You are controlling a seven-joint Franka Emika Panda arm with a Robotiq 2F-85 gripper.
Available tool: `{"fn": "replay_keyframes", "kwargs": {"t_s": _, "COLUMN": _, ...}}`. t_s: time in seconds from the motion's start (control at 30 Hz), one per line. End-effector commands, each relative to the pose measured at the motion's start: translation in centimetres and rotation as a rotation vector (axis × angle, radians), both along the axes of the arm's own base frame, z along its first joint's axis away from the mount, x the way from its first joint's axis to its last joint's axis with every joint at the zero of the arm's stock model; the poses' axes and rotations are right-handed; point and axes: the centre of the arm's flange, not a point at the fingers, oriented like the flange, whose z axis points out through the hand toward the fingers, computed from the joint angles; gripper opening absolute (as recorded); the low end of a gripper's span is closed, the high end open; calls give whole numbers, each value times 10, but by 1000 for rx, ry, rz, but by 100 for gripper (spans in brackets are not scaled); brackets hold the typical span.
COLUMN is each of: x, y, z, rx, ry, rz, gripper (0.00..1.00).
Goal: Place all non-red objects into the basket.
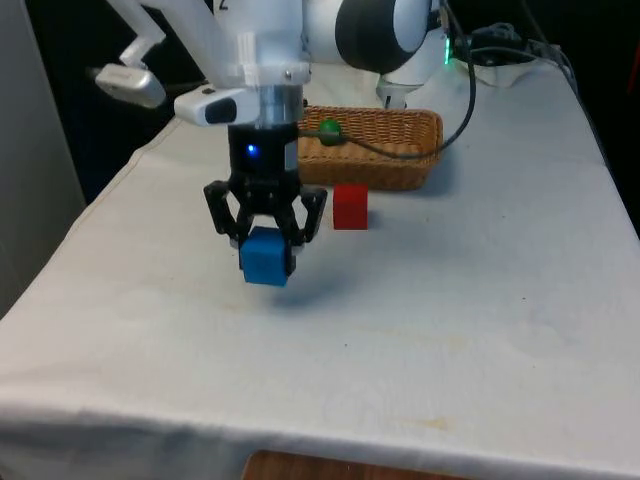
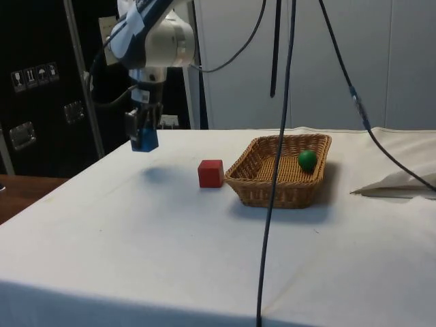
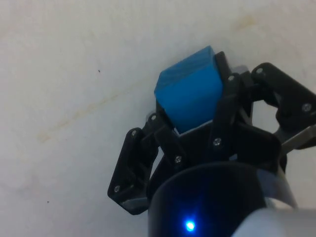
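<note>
My gripper is shut on a blue cube and holds it clear of the white cloth, with its shadow on the cloth below. The side view shows the blue cube hanging in the gripper, well above the table and apart from the other objects. In the wrist view the blue cube sits clamped between the black fingers. A red cube rests on the cloth just in front of the wicker basket. A green ball lies inside the basket.
A black cable runs across the basket and off to the front view's right. In the side view, hanging cables cross in front of the basket. Open cloth stretches around the gripper on all sides.
</note>
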Motion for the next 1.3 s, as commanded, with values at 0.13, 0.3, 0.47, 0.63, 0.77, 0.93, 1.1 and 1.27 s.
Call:
{"fn": "replay_keyframes", "kwargs": {"t_s": 0.13, "x": -9, "y": -6, "z": 25, "rx": 9, "ry": -1, "rz": -15, "gripper": 2}}
{"fn": "replay_keyframes", "kwargs": {"t_s": 0.3, "x": -18, "y": -9, "z": 43, "rx": 19, "ry": -8, "rz": -21, "gripper": 2}}
{"fn": "replay_keyframes", "kwargs": {"t_s": 0.47, "x": -28, "y": -12, "z": 57, "rx": 28, "ry": -15, "rz": -24, "gripper": 2}}
{"fn": "replay_keyframes", "kwargs": {"t_s": 0.63, "x": -35, "y": -16, "z": 66, "rx": 42, "ry": -24, "rz": -24, "gripper": 2}}
{"fn": "replay_keyframes", "kwargs": {"t_s": 0.77, "x": -49, "y": -20, "z": 80, "rx": 45, "ry": -31, "rz": -22, "gripper": 2}}
{"fn": "replay_keyframes", "kwargs": {"t_s": 0.93, "x": -63, "y": -25, "z": 88, "rx": 55, "ry": -37, "rz": -20, "gripper": 2}}
{"fn": "replay_keyframes", "kwargs": {"t_s": 1.1, "x": -76, "y": -30, "z": 93, "rx": 57, "ry": -45, "rz": -15, "gripper": 2}}
{"fn": "replay_keyframes", "kwargs": {"t_s": 1.27, "x": -88, "y": -34, "z": 98, "rx": 55, "ry": -52, "rz": -9, "gripper": 2}}
